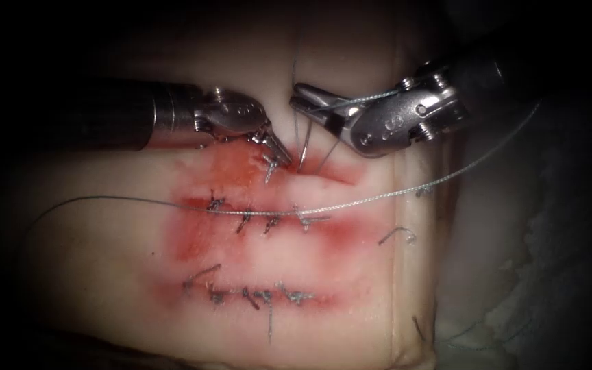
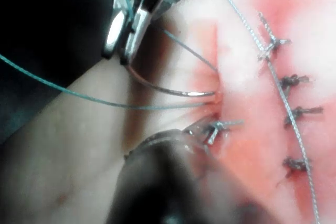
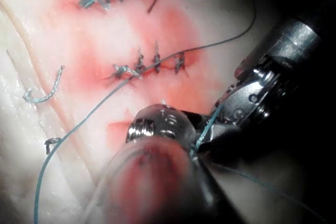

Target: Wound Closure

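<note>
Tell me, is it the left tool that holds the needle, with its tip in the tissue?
No, the right tool holds the needle, near its tail end. The rest is right: the tip is in the tissue, at the cut. The left wrist view shows it.

Pale cream tissue (image 1: 104, 260) bears red fluid (image 1: 241, 168) in blurred bands. Grey-green thread (image 1: 378, 199) crosses it. Both claws are shiny silver.

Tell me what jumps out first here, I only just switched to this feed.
The curved needle stands out: the right hand grips its tail end just above the open upper cut, and its tip enters the tissue at the cut's edge. The left hand rests at a stitch left of it. A long thread trails across the upper of two stitched, red-stained cuts lower down.
</note>
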Robot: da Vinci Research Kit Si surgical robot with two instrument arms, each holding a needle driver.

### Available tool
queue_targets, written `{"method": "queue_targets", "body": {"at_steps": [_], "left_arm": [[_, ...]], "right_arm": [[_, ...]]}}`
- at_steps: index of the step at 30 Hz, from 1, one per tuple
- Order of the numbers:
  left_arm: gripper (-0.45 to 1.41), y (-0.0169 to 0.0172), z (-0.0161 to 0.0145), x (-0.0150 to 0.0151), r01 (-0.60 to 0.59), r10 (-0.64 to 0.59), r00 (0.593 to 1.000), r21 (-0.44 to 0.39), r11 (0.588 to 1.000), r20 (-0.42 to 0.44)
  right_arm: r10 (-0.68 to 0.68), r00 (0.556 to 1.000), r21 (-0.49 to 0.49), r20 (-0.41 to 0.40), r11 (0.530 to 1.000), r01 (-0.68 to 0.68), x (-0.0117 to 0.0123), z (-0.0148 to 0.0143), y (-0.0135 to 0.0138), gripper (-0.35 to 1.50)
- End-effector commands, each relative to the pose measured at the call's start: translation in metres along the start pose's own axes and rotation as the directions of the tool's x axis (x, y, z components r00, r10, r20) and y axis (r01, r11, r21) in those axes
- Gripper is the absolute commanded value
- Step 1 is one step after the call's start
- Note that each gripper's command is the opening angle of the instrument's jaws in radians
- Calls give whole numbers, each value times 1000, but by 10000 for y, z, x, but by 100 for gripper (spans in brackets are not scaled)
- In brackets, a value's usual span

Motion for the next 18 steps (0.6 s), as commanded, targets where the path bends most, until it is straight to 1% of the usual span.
{"method": "queue_targets", "body": {"at_steps": [1,6,9,13,18], "left_arm": [[-45,9,2,-5,-2,2,1000,-3,1000,2],[-45,9,1,-5,-2,2,1000,-3,1000,2],[-45,9,1,-5,-3,3,1000,-3,1000,2],[-45,9,1,-4,-3,3,1000,-2,1000,2],[-45,9,1,-4,-3,3,1000,-2,1000,2]], "right_arm": [[14,1000,9,-1,1000,-14,-1,8,1,-35],[88,996,43,-13,995,-87,5,7,0,-35],[103,995,42,-14,994,-102,7,6,2,-35],[101,995,39,-18,994,-100,7,6,4,-35],[91,995,6,-30,996,-91,9,5,12,-35]]}}
